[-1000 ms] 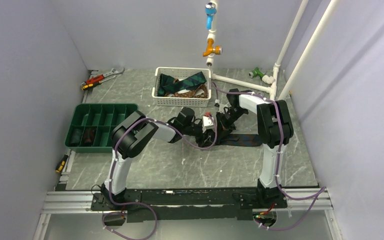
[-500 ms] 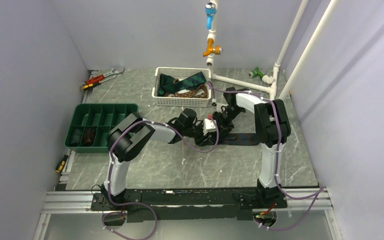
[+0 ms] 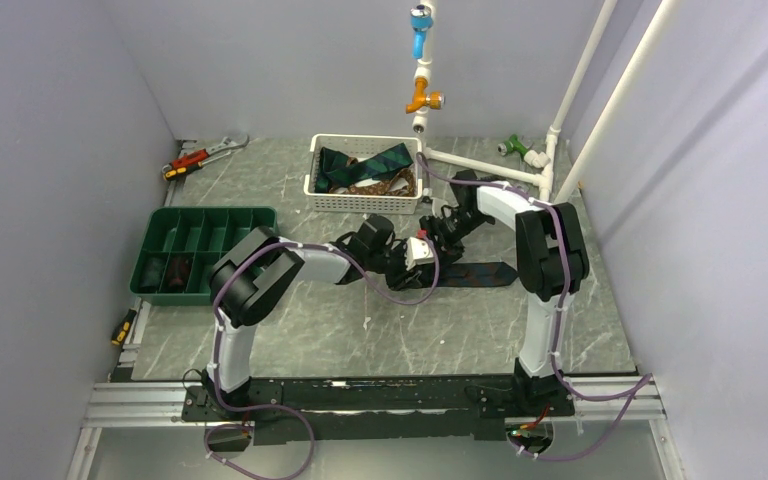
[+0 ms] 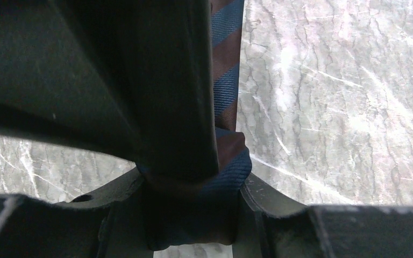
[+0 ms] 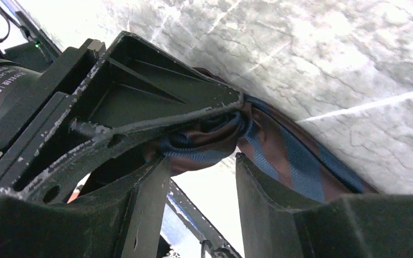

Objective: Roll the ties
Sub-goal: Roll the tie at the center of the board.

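1. Grey marbled surface (image 3: 290, 335) fills a pale-walled booth, with white pipes (image 3: 480, 165) standing at the back right.
2. A blue-and-brown striped tie (image 3: 482, 272) lies near the middle of the surface. Its flat length runs out toward the right arm's side.
3. The tie's rolled end (image 4: 218, 174) sits where the two arms meet.
4. The left pincer (image 4: 193, 185) is clamped on that rolled end, with one finger pressed against each side of it.
5. The right pincer (image 5: 201, 164) is just beside the roll. Its jaws are parted with a bright gap between them, and it grips nothing.
6. At the back, a white basket (image 3: 365, 205) holds more ties (image 3: 370, 162), one green with blue stripes and one brown patterned.
7. A green compartment tray (image 3: 205, 211) rests at the left of the surface, well apart from the striped tie.
8. A red-handled wrench (image 3: 205, 155) lies in the back left corner.
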